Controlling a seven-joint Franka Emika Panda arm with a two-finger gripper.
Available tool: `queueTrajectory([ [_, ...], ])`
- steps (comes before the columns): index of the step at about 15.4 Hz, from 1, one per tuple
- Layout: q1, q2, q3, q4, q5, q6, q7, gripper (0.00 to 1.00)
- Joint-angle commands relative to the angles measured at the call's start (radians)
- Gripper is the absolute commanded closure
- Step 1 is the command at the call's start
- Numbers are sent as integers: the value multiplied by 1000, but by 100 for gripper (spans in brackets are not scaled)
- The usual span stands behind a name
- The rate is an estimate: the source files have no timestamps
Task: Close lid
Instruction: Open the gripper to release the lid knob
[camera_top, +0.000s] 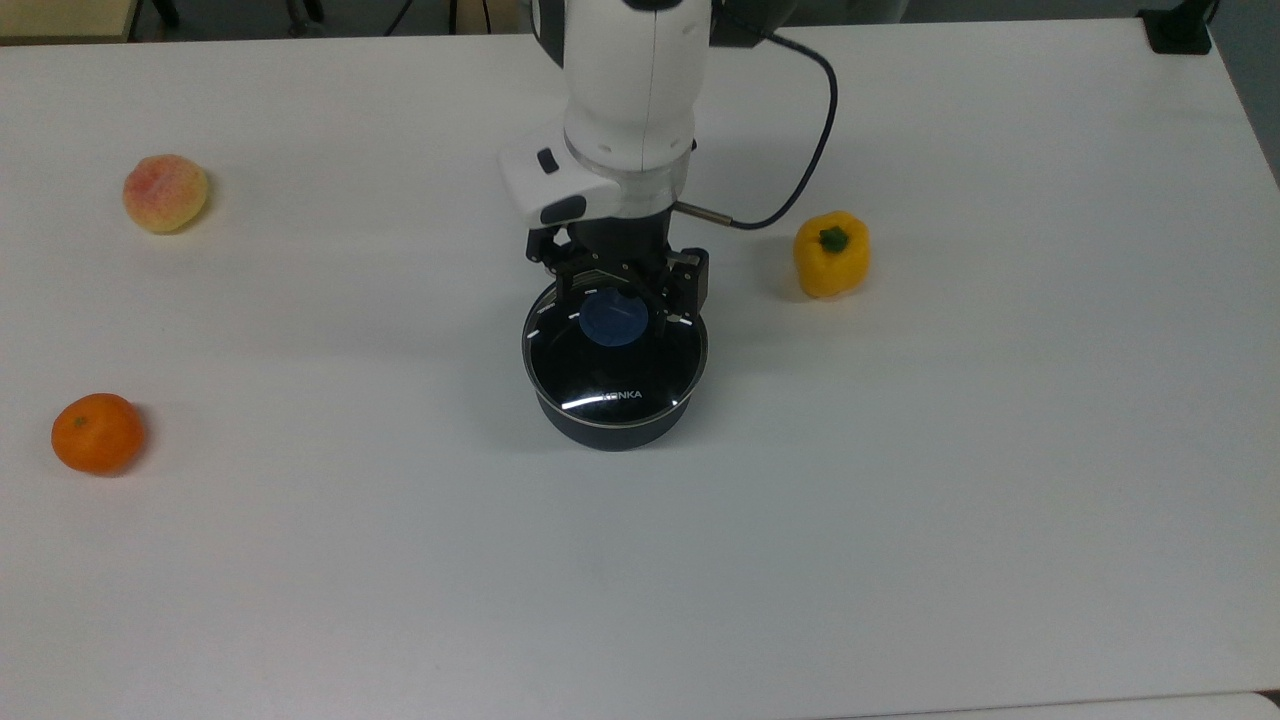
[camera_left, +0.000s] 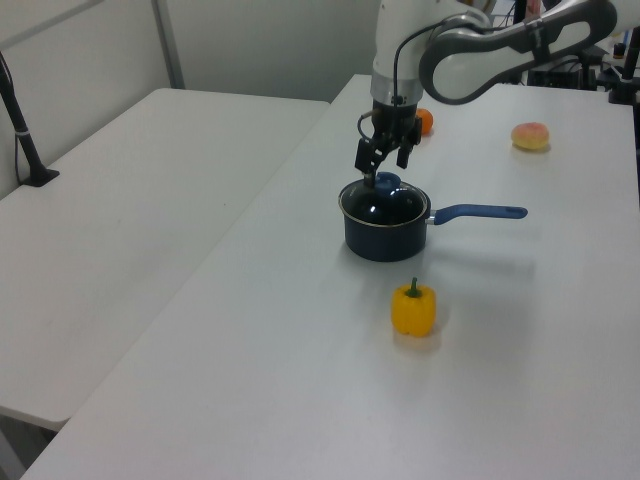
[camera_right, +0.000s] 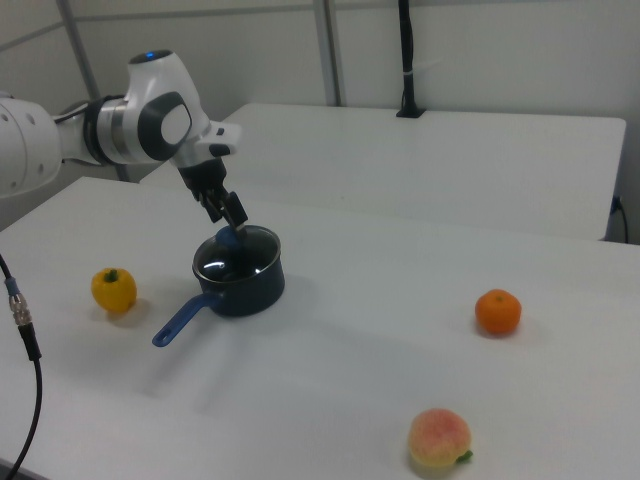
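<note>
The round glass lid (camera_top: 615, 365) with its blue knob (camera_top: 613, 320) lies flat on the dark saucepan (camera_top: 612, 425), rim on rim. In the left view the lid (camera_left: 384, 204) covers the saucepan (camera_left: 384, 236), whose long blue handle (camera_left: 482, 212) points to the left view's right. My gripper (camera_top: 625, 286) hangs open just above the knob, a finger to each side and nothing held. The left view shows the gripper (camera_left: 385, 164) clear of the knob (camera_left: 388, 181). In the right view the gripper (camera_right: 229, 214) sits above the lid (camera_right: 238, 256).
A yellow bell pepper (camera_top: 832, 253) stands to the top view's right of the pan. A peach (camera_top: 165, 193) and an orange (camera_top: 97, 433) lie far to the top view's left. The arm's black cable (camera_top: 815, 150) loops above the table (camera_top: 900, 520).
</note>
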Motion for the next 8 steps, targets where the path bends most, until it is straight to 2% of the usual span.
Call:
queueTrajectory([
  [1, -26, -136, 13, -86, 0, -44, 22, 0],
  [4, -37, -207, 13, -89, 3, -145, 19, 0],
  [8, -49, -334, 13, -113, 46, -317, 10, 0],
])
